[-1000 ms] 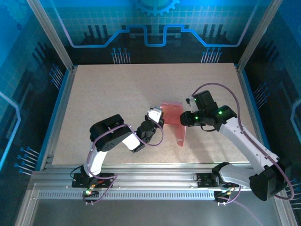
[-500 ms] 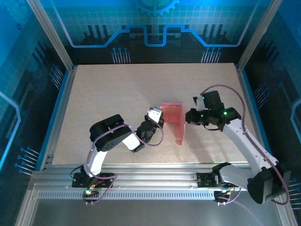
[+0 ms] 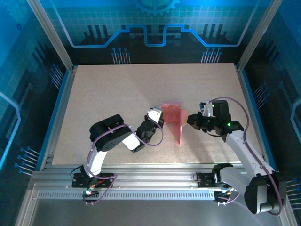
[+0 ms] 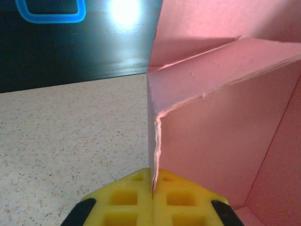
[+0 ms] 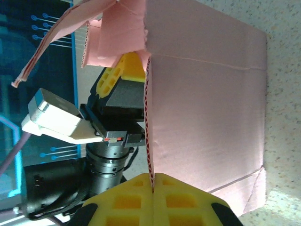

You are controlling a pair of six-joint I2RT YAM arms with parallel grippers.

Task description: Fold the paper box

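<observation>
The pink paper box (image 3: 172, 113) stands partly folded in the middle of the table, with one long flap (image 3: 180, 134) reaching toward the near edge. My left gripper (image 3: 160, 122) is at its left side, yellow fingertips (image 4: 127, 200) shut on a thin upright card edge (image 4: 155, 136). My right gripper (image 3: 188, 119) is at its right side, shut on the edge of a broad pink panel (image 5: 207, 99). In the right wrist view the left gripper's yellow fingers (image 5: 117, 75) show behind that panel.
The speckled tabletop (image 3: 117, 89) spreads around the box, bounded by metal frame rails (image 3: 61, 108) at left and right. The left arm's elbow (image 3: 109, 134) lies low at the near left. The right arm's forearm (image 3: 244, 148) runs along the near right.
The right gripper has closed on the box's right edge and its wrist has swung right and nearer. The long flap now hangs straighter. The left gripper has stayed put.
</observation>
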